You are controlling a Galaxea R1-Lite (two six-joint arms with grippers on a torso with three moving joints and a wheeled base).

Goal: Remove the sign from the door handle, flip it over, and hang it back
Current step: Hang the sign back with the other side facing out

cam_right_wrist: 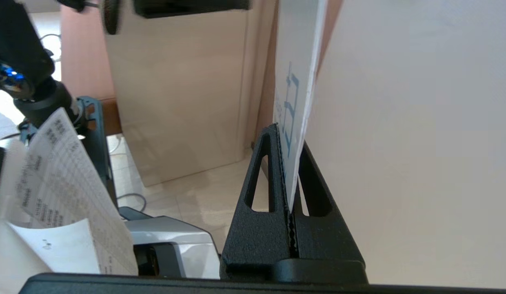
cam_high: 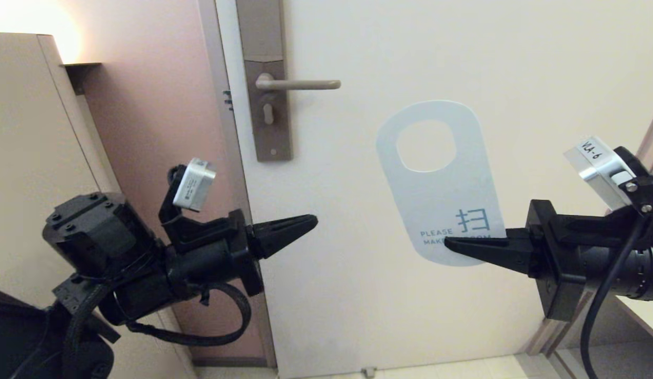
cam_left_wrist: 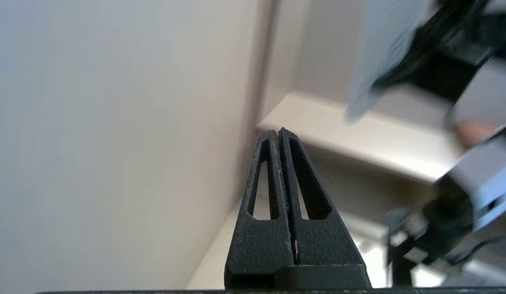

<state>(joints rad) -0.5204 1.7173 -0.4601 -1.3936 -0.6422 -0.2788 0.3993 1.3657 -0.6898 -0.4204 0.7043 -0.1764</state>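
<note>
Two grippers are in my head view, and only the right gripper point(cam_high: 446, 242) has anything: its fingers are clamped on the lower edge of the sign point(cam_high: 437, 184), which my right wrist view confirms, the thin card point(cam_right_wrist: 296, 102) standing edge-on out of the pinched fingertips. The sign is off the door handle point(cam_high: 300, 83) and held in front of the door point(cam_high: 411, 52), white face with blue lettering toward me, its long axis close to upright with a slight lean and the oval hole at the top end. What matters for the coming move, as I judge it, is that the lever lies above the hole and off to my left, pointing its free tip toward the sign, so the hole has to travel up and left and then slide along the lever's horizontal axis from that tip. The left gripper point(cam_high: 313, 220) sits lower, between the lever's backplate point(cam_high: 266, 79) and the sign, pinched together on nothing, well apart from the card. It is the arm nearer the handle, but the right arm has the card. I cannot tell from here whether the face now showing is the one that should end up outward.
</note>
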